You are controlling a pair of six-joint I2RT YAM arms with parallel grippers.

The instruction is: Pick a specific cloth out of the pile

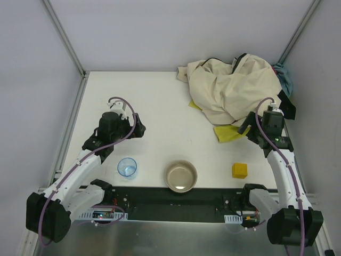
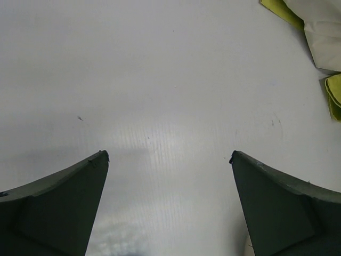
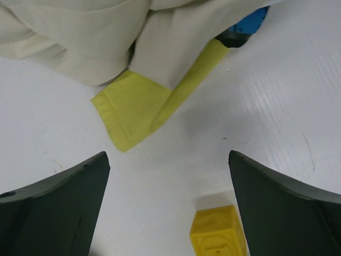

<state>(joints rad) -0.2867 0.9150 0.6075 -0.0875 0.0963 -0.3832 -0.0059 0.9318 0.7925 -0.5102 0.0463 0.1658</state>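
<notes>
The yellow-green cloth [image 1: 229, 133] lies mostly buried under the pile, with one corner sticking out flat on the table at the pile's near edge. The pile's big beige cloth [image 1: 234, 88] covers the rest, with a blue-grey piece [image 1: 285, 77] at its right. My right gripper [image 1: 246, 127] is open and empty, just right of the exposed corner. In the right wrist view the corner [image 3: 136, 109] lies ahead of the open gripper [image 3: 169, 154], under the beige cloth [image 3: 80, 37]. My left gripper [image 1: 136, 129] is open and empty over bare table [image 2: 169, 156]. Yellow-green edges [image 2: 279, 9] show far right there.
A yellow cube [image 1: 239, 170] sits near the right arm and shows close to the right finger [image 3: 219, 234]. A metal bowl [image 1: 180, 176] and a small blue cup [image 1: 127, 167] stand near the front edge. Grey walls and frame posts enclose the table.
</notes>
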